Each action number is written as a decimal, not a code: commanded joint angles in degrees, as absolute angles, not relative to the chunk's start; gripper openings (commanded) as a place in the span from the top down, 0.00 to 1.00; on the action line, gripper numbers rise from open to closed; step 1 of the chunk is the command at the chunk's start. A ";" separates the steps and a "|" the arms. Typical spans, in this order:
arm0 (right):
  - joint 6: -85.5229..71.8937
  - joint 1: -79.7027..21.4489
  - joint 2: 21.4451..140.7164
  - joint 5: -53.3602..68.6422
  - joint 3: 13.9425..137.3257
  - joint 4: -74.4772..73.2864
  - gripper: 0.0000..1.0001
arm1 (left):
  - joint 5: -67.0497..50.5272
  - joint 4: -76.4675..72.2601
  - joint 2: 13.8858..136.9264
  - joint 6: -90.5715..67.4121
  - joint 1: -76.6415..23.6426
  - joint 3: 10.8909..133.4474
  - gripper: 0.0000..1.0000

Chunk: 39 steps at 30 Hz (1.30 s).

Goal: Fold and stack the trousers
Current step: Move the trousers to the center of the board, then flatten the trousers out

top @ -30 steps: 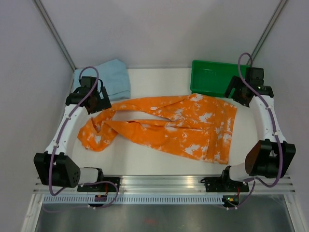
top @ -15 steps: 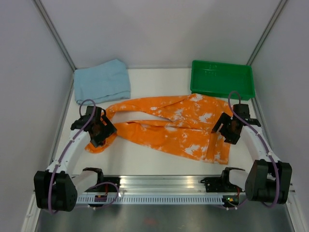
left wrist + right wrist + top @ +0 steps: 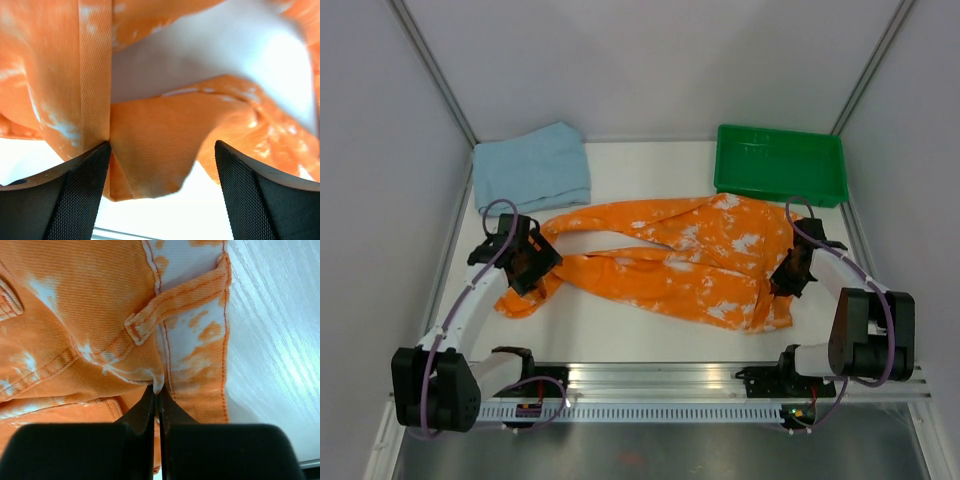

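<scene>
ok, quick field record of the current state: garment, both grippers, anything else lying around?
garment: orange tie-dye fabric trousers, spread out, unfolded, leg ends to the left
left gripper: open, fingers either side of a leg end
right gripper: shut, pinching the waistband edge beside a belt loop
far left: folded light blue cloth
far right: green plastic tray
</scene>
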<state>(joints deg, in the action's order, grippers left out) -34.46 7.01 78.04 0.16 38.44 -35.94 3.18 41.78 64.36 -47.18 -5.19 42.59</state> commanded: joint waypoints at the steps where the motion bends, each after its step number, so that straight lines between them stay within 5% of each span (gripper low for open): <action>1: -35.25 7.73 83.22 -7.73 40.24 -34.27 1.00 | 9.04 42.97 61.18 -44.12 -5.10 47.63 0.11; 12: -22.60 24.95 82.88 -12.76 51.32 -42.63 1.00 | 15.36 48.69 53.09 -52.20 -5.10 45.53 0.00; 18: -23.82 26.10 87.62 -14.77 57.90 -42.98 1.00 | 23.73 53.96 56.15 -57.56 -4.92 49.04 0.00; 20: -23.73 26.10 88.07 -9.88 59.41 -43.16 0.87 | 21.73 52.92 57.65 -57.31 -4.40 49.04 0.00; 22: -23.73 26.02 86.14 -5.47 59.33 -42.10 0.62 | 17.69 50.37 60.20 -57.04 -4.31 48.61 0.01; 27: -24.61 23.12 78.49 -0.18 60.64 -42.79 0.36 | 13.18 46.67 65.47 -55.46 -4.31 46.41 0.09; 31: -25.40 21.80 77.96 1.39 65.12 -45.97 0.33 | 14.76 47.02 67.67 -55.81 -4.31 45.88 0.44; 33: -25.93 20.57 77.78 1.76 67.23 -45.44 0.31 | 15.81 47.02 67.76 -56.51 -4.31 46.14 0.73; 34: -26.01 20.22 77.70 1.93 68.11 -45.18 0.31 | 17.47 47.63 67.76 -56.86 -4.31 46.58 0.96; 39: -27.24 19.16 78.31 4.39 67.50 -42.72 0.30 | 22.85 41.43 59.71 -54.42 -4.31 47.91 0.98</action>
<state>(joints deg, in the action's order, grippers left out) -25.63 19.53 78.70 1.87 66.67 -43.88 18.22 47.62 67.00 -56.03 -4.51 46.22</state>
